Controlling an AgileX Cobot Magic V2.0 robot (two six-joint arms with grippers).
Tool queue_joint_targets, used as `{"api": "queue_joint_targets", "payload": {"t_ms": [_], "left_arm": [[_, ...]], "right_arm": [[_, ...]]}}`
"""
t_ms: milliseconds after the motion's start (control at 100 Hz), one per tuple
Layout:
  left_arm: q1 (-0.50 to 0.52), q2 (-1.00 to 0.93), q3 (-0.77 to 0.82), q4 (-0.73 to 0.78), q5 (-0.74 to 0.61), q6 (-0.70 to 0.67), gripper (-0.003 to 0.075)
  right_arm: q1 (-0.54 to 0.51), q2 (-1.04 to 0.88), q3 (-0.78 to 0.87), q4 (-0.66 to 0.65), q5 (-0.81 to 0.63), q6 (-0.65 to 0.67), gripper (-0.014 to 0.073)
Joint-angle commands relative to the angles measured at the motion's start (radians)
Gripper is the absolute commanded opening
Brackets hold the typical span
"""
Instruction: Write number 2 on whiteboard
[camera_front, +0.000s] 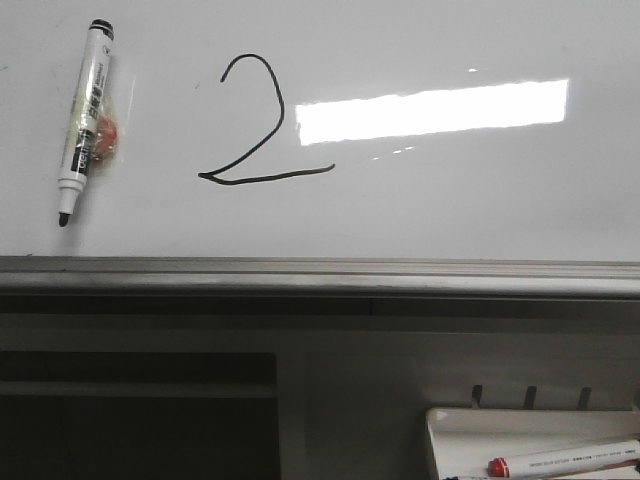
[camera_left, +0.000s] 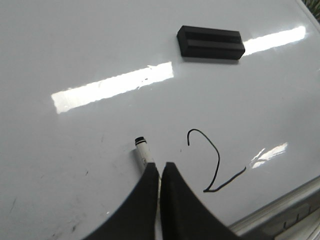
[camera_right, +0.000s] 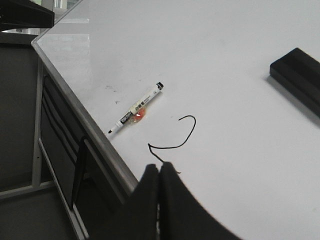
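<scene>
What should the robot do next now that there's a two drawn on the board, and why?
Probably pull both arms back and stop. The number 2 looks complete on the whiteboard, the black marker lies loose beside it, uncapped, and the left tool and right tool are both shut and hold nothing.

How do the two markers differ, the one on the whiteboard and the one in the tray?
The board marker lies uncapped on the whiteboard, steeply angled, black tip toward the rail, left of the 2. The tray marker lies nearly level in the tray, red-ended and partly cut off. Both have white barrels with print.
</scene>
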Motion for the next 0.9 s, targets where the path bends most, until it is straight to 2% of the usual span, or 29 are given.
{"api": "queue_joint_targets", "payload": {"t_ms": [0,890], "left_arm": [[0.003,-0.019,-0.030,0.012,-0.008,-0.002,-0.0020],[0.003,-0.026,-0.028,0.001,-0.006,-0.002,-0.0020]], "right_arm": [[-0.005,-0.030,0.011,-0.015,-0.096,-0.008,-0.0060],[-0.005,-0.041,0.029,-0.015,-0.103,-0.008,-0.0060]]}}
